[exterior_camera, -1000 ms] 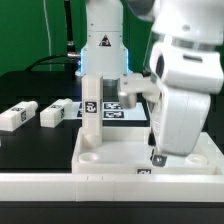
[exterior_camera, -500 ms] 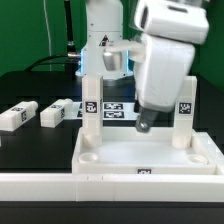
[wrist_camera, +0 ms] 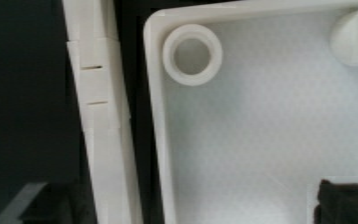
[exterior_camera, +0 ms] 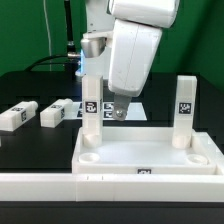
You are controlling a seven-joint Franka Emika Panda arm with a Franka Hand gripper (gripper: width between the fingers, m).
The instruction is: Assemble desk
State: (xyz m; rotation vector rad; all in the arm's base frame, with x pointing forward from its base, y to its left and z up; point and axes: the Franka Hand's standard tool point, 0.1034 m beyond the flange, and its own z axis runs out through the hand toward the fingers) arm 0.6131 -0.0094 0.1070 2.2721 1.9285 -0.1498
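Observation:
The desk top (exterior_camera: 150, 152), a white rimmed tray, lies at the front of the table. Two white legs stand upright in its far corners, one on the exterior view's left (exterior_camera: 91, 106) and one on the right (exterior_camera: 184, 108). Two more legs (exterior_camera: 15, 117) (exterior_camera: 54, 113) lie loose on the black table further left. My gripper (exterior_camera: 112, 112) hangs open and empty above the tray, close beside the left upright leg. In the wrist view the tray top (wrist_camera: 247, 130) with an empty round socket (wrist_camera: 194, 52) lies below, and my gripper (wrist_camera: 185, 205) holds nothing between its dark fingertips (wrist_camera: 350, 200).
A long white rail wall (exterior_camera: 60, 183) runs along the tray's front edge and shows in the wrist view as the rail wall (wrist_camera: 96, 120) beside the tray. The marker board (exterior_camera: 68, 103) lies flat behind the tray. The robot base stands at the back.
The jaws opened and left the right leg standing in its far corner socket. The arm rose and swung toward the exterior view's left, ending near the left upright leg.

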